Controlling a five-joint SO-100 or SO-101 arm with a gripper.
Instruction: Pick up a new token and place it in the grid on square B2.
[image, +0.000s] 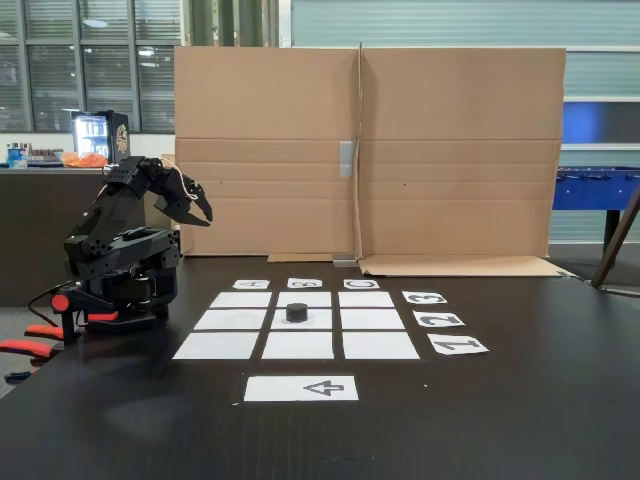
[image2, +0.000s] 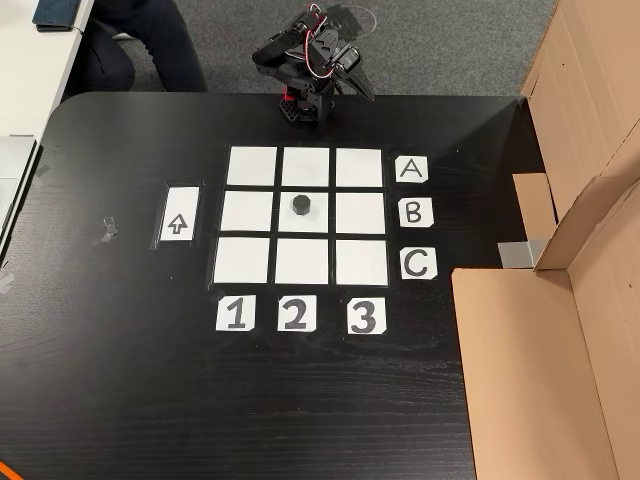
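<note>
In a fixed view from table level, the arm sits folded at the left edge of the black table (image: 560, 400), its gripper (image: 199, 212) raised and hanging in the air with nothing between the fingers; they look slightly parted, though the angle does not let the gap be read with confidence. Moving right, the grid (image: 230, 320) lies flat on the table, and the token (image: 297, 312) stands on square B2 (image: 318, 320), the centre cell — upright and roughly in the middle of the paper. Further right stand the number cards (image: 438, 320), and behind everything a cardboard screen (image: 450, 150).

In the fixed view from above, going left to right: the arrow strip (image2: 178, 214), then the grid (image2: 249, 166) with the token (image2: 301, 205) on square B2 (image2: 320, 222), then the letter cards (image2: 415, 212). The gripper (image2: 357, 82) is at the top, well apart from the grid, over the arm's own base.

Judging by how things lie, the placing step looks done: the puck rests in the target cell and the arm is tucked away from it. If that is right, the next move calls for little — hold clear of the grid so the token is not nudged. No spare token is visible on the table.
</note>
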